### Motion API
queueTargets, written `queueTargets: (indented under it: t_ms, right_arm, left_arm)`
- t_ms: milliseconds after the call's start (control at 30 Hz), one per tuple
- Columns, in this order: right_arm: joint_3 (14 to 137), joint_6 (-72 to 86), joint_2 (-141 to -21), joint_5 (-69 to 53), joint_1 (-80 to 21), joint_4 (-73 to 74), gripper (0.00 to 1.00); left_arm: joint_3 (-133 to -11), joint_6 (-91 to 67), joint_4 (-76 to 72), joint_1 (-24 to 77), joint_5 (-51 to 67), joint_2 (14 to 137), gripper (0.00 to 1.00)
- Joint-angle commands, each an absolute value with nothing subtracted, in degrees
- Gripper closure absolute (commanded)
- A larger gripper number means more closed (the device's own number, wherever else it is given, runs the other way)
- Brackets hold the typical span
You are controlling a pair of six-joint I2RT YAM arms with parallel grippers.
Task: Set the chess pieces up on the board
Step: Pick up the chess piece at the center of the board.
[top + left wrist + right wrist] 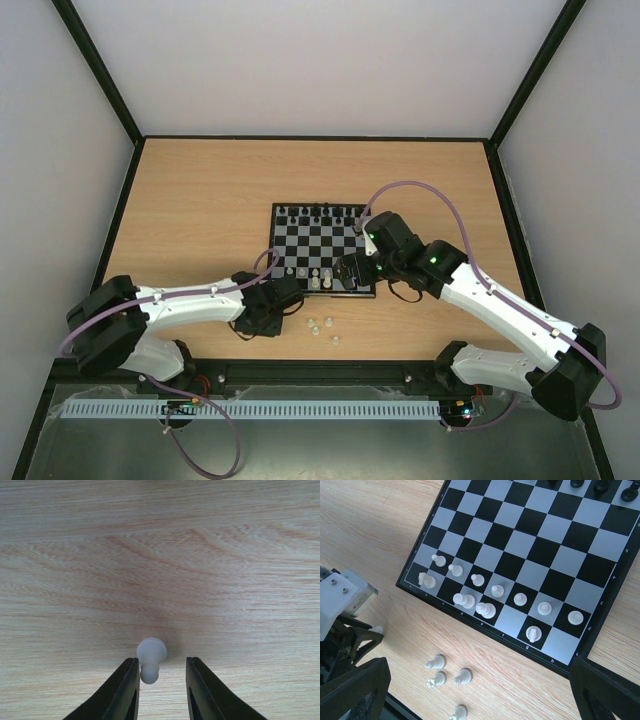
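The board (pixel 320 245) lies mid-table, with black chess pieces (pixel 318 211) along its far row and white ones (pixel 322 279) near its front edge. My left gripper (pixel 162 665) is low over the wood just left of the board's front corner. Its jaws straddle a white pawn (pixel 151 655) that rests against the left finger (pixel 125 685), with a gap to the right finger. My right gripper (pixel 477 675) hangs wide open above the board's near edge (pixel 520 627), holding nothing. White pawns (pixel 496 590) stand in a row on the board.
Several loose white pieces (pixel 463 676) lie on the wood in front of the board, also seen from above (pixel 318 325). The left arm's wrist (pixel 342 595) sits close to the board's left corner. Black frame rails (pixel 300 375) edge the table.
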State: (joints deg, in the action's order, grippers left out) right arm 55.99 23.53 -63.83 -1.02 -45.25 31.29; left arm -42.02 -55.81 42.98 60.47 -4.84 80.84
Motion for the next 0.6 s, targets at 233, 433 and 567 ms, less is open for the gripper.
queueTargets:
  t_ms: [233, 433, 567]
  right_arm:
    - [55.4, 23.2, -63.4, -0.8, -45.8, 31.6, 0.01]
    - [55.4, 23.2, -63.4, -0.5, -45.9, 31.6, 0.01]
    - [55.4, 23.2, -63.3, -0.2, -46.0, 31.7, 0.01]
  left_arm:
    - [-42.3, -54.7, 44.8, 59.3, -6.4, 81.4, 0.91]
    - [-45.4, -52.1, 45.7, 57.6, -7.4, 82.7, 0.95]
    - [-51.1, -49.0, 48.9, 55.7, -9.5, 83.7, 0.95]
